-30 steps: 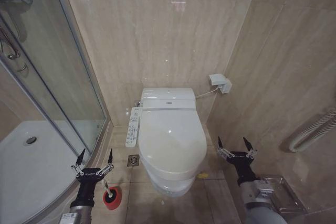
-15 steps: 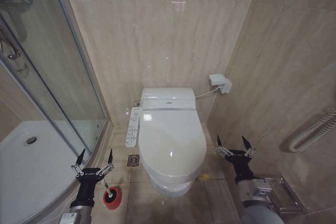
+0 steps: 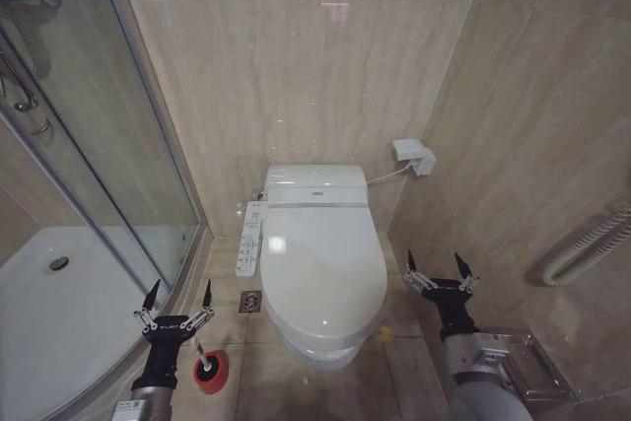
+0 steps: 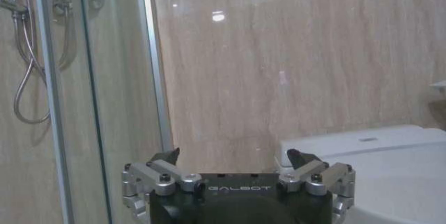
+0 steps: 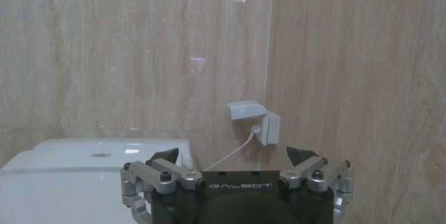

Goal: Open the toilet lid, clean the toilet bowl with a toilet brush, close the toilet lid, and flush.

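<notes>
Head camera looks down; both wrist cameras face the wall, sharing the toilet lid point(image 3: 320, 263)

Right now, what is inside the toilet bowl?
That cannot be seen: the toilet lid is nearly down and covers the toilet bowl completely. Only the bowl's outer front shows below the lid. Both hands hang open, left and right, touching nothing.

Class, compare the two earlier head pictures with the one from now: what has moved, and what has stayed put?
The right pincer has shifted slightly toward the toilet, open and empty, beside the bowl. It has neither gripped nor released anything. The left pincer stays open above the brush in its red holder. The lid is slowly sinking shut.
</notes>
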You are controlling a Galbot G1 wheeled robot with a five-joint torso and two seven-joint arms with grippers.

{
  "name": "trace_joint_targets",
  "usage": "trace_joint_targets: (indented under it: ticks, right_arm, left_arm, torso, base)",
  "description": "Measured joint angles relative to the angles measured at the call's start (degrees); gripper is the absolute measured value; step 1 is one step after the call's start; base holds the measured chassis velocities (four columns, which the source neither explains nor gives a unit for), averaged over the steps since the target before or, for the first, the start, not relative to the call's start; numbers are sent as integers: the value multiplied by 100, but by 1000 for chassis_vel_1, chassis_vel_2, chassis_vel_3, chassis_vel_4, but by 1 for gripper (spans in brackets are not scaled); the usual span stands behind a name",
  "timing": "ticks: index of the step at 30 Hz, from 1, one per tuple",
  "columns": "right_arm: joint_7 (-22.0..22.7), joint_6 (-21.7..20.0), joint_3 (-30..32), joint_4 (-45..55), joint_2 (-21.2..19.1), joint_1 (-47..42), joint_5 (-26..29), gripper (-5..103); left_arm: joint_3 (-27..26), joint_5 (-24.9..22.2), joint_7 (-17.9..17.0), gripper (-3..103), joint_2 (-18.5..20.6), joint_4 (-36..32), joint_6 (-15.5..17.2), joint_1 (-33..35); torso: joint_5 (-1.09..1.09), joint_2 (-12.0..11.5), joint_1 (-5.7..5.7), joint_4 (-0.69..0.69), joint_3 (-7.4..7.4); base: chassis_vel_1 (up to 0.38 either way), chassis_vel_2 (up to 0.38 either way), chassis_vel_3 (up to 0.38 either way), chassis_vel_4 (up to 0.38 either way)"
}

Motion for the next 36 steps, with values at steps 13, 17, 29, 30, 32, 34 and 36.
trace_joint_targets:
  ticks: [13, 17, 29, 30, 32, 34, 36]
  right_arm:
    - [29, -149, 23, 17, -48, 47, 31, 100]
    - [40, -167, 26, 23, -51, 47, 36, 100]
    - [46, -169, 30, 29, -54, 46, 39, 100]
    - [46, -169, 30, 29, -54, 46, 39, 100]
    - [47, -169, 30, 30, -54, 46, 39, 100]
    - [47, -169, 30, 31, -54, 46, 39, 100]
    - [47, -169, 30, 32, -54, 46, 39, 100]
  left_arm:
    - [0, 0, 0, 100, 0, 0, 0, 0]
    - [0, 0, 0, 100, 0, 0, 0, 0]
    - [0, 0, 0, 100, 0, 0, 0, 0]
    - [0, 0, 0, 100, 0, 0, 0, 0]
    - [0, 0, 0, 100, 0, 0, 0, 0]
    - [0, 0, 0, 100, 0, 0, 0, 0]
    - [0, 0, 0, 100, 0, 0, 0, 0]
  torso:
    - [0, 0, 0, 0, 0]
    - [0, 0, 0, 0, 0]
    - [0, 0, 0, 0, 0]
    - [0, 0, 0, 0, 0]
    - [0, 0, 0, 0, 0]
    - [0, 0, 0, 0, 0]
    - [0, 0, 0, 0, 0]
  base:
    - [0, 0, 0, 0]
    - [0, 0, 0, 0]
    - [0, 0, 0, 0]
    - [0, 0, 0, 0]
    - [0, 0, 0, 0]
    - [0, 0, 0, 0]
    - [0, 0, 0, 0]
